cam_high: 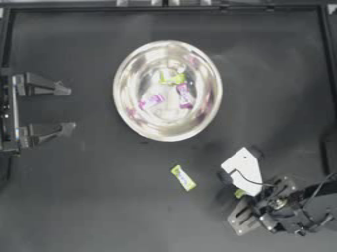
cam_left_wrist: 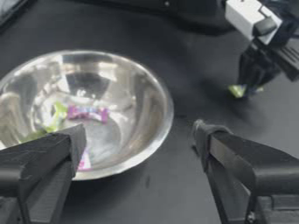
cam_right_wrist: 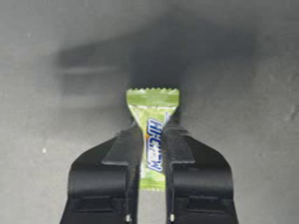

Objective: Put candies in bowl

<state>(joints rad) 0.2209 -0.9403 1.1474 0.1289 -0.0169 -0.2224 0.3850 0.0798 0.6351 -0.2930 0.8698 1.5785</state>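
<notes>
One bowl (cam_high: 167, 90), two pink-purple candies (cam_high: 152, 102), three yellow-green candies (cam_high: 184, 177), two tools (cam_high: 240, 193).

The left gripper (cam_high: 68, 109) has two black fingers on a long straight bar, well apart from the bowl (cam_high: 125, 106). The right gripper (cam_high: 238, 193), farther from the bowl, has a white block, thin black cables and what may be small screws. Up close, its fingers (cam_right_wrist: 125, 151) are black and boxy.

The silver bowl (cam_high: 167, 91) holds three candies (cam_high: 178, 93), two pink-purple, one yellow-green. Another yellow-green candy (cam_high: 184, 177) lies on the tabletop. A fifth one (cam_right_wrist: 151, 131) is pinched in the right hand (cam_right_wrist: 151, 144).
</notes>
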